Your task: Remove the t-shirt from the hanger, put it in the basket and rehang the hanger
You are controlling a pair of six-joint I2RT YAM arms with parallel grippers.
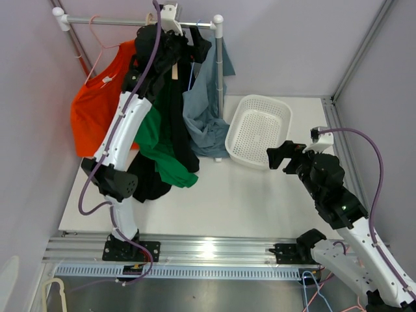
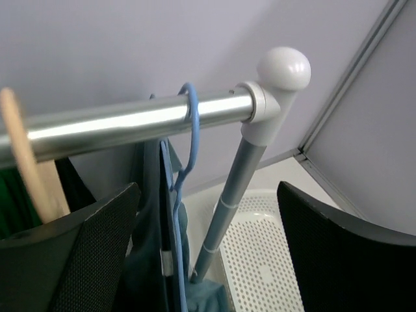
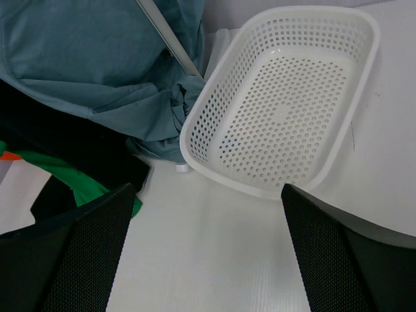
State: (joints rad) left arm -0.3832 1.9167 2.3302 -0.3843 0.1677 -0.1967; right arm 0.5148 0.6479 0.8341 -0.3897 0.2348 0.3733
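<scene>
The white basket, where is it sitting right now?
In the top view the white basket lies empty on the table, right of centre, next to the clothes rack's right post and the blue-grey t-shirt hanging there.

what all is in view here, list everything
rack rail: 1, silver with white end caps, back left of table
orange t-shirt: 1, orange, rail's left end
pink hanger: 1, pink, above the orange t-shirt
green t-shirt: 1, green, mid-rail
black clothing: count unclear, black, mid-rail
blue-grey t-shirt: 1, blue-grey, rail's right end
blue hanger: 1, blue, hooked by right end cap
wooden hanger: 1, tan, on rail
basket: 1, white, right of rack
table: 1, white
left gripper: 1, black, open, at rail
right gripper: 1, black, open, near basket
</scene>
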